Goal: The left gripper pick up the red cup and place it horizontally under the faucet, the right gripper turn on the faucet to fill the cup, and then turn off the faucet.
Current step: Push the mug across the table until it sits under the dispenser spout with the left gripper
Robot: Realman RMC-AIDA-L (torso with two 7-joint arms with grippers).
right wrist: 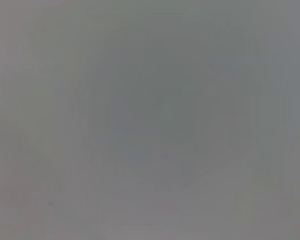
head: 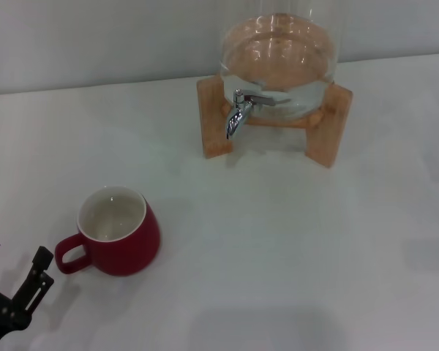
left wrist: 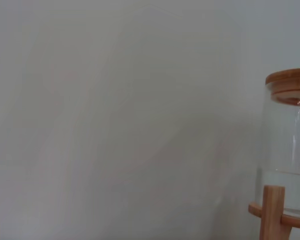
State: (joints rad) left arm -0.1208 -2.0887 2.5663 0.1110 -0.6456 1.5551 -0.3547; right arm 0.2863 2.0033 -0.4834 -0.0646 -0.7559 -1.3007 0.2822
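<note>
Cup left of and before the faucet, well apart

No readable text or labels anywhere.

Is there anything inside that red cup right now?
The red cup looks empty: the white inside is bare apart from a small glint. The very bottom near the front wall is hidden by the rim.

The left gripper pokes in at the head view's bottom corner, its arm cut off. The glass jar loses its top there — and most of its width in the left wrist view. The right wrist view shows only grey blur.
</note>
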